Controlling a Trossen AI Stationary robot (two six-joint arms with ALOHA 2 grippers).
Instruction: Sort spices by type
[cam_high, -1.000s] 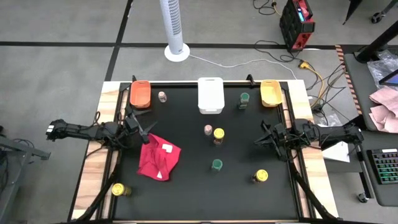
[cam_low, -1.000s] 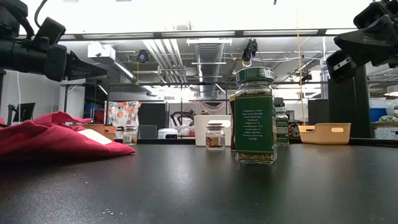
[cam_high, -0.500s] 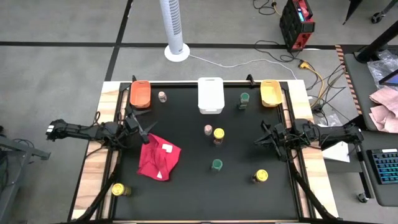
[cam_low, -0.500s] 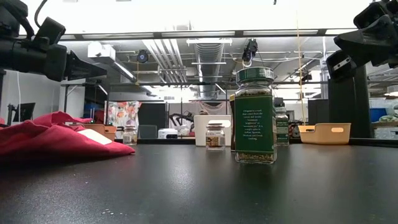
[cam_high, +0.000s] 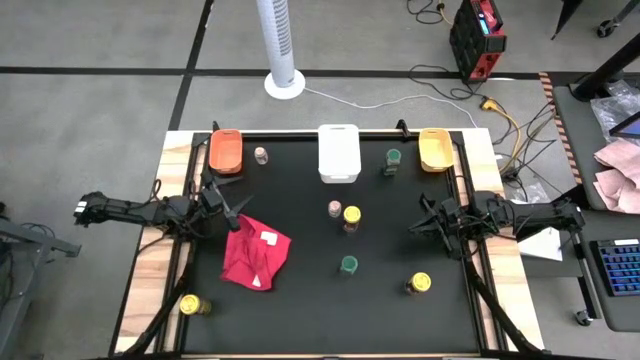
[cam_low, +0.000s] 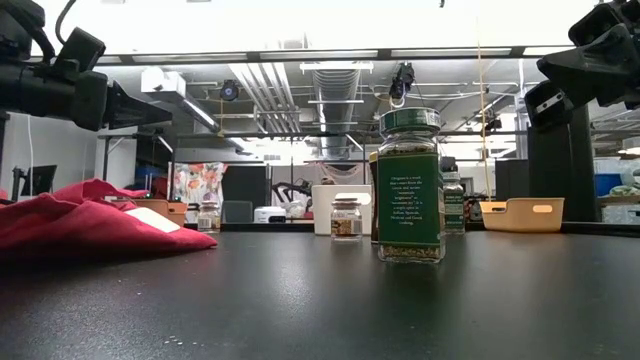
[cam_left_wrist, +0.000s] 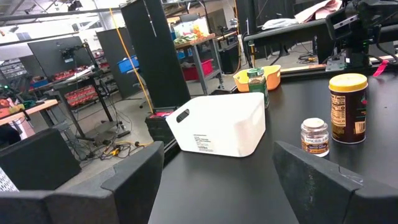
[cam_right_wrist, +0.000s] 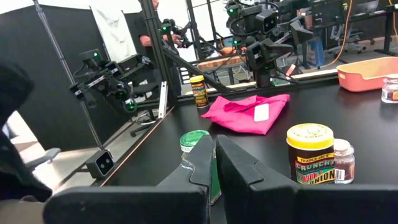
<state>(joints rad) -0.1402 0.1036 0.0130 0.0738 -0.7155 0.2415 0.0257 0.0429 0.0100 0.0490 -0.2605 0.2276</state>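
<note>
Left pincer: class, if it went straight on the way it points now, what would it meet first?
Judging by the left wrist view, the left pincer, open above the red cloth, looks aimed at the white bin. The table before it looks free, though depth is hard to judge.

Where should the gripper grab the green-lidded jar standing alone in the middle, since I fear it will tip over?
Grip the green-lidded jar across its glass body just under the lid, coming straight down from above. It stands upright and is taller than it is wide, so a low sideways push could topple it. The table around it looks free from above, with the red cloth well apart.
</note>
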